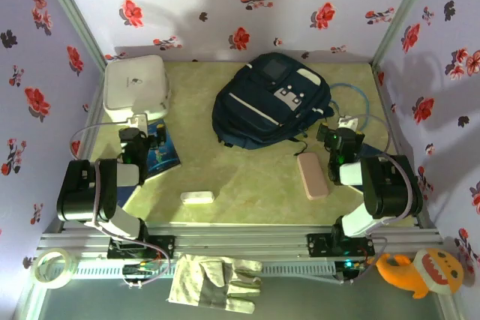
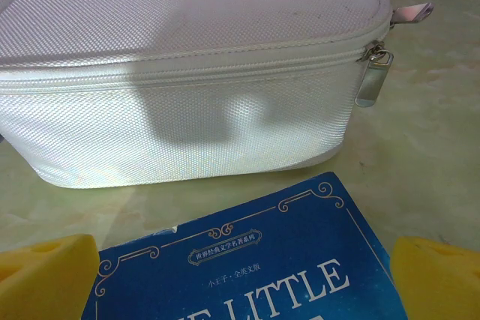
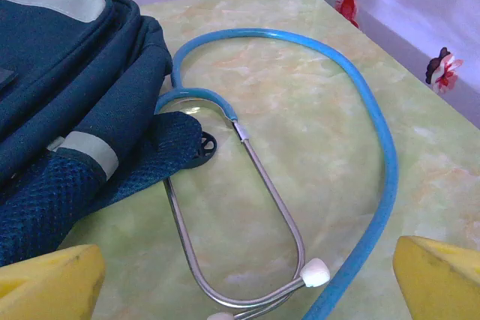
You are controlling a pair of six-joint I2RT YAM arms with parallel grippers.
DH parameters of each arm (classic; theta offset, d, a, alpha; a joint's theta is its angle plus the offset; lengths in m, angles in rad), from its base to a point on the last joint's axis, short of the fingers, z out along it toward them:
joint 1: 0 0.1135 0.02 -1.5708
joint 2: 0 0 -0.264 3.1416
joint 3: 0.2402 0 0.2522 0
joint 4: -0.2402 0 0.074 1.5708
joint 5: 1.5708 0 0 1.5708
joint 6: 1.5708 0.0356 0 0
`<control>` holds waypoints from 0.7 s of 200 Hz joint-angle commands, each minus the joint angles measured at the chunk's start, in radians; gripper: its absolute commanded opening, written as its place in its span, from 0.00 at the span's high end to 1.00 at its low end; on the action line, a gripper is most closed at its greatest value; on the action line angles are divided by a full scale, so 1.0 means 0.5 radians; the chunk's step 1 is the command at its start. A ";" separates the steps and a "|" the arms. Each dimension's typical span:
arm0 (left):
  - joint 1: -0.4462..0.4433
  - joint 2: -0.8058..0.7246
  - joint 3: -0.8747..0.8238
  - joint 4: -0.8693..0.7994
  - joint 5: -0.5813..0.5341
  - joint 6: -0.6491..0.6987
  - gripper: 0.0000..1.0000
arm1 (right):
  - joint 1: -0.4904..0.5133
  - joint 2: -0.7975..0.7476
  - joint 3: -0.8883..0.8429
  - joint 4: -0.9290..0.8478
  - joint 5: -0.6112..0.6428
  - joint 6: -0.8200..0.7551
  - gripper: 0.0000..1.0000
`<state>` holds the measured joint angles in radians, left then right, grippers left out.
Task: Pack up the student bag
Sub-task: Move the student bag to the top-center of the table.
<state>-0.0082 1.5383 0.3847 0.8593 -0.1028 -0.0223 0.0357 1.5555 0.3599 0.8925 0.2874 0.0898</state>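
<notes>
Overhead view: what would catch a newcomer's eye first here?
The big navy backpack lying in the middle of the table stands out first. Next come the white zipped case in the far left corner with a blue book in front of it, and a blue stethoscope looped right of the backpack.
</notes>
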 commanded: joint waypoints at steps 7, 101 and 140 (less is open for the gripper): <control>0.017 0.014 0.028 0.039 0.014 0.026 0.00 | -0.013 0.003 0.021 0.037 0.011 0.044 0.01; 0.018 0.015 0.028 0.036 0.015 0.026 0.00 | -0.013 0.003 0.023 0.035 0.011 0.044 0.01; 0.020 0.014 0.031 0.033 0.015 0.020 0.00 | -0.013 0.006 0.034 0.019 0.008 0.047 0.01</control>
<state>-0.0082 1.5383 0.3847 0.8589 -0.1028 -0.0227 0.0357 1.5555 0.3599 0.8925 0.2874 0.0898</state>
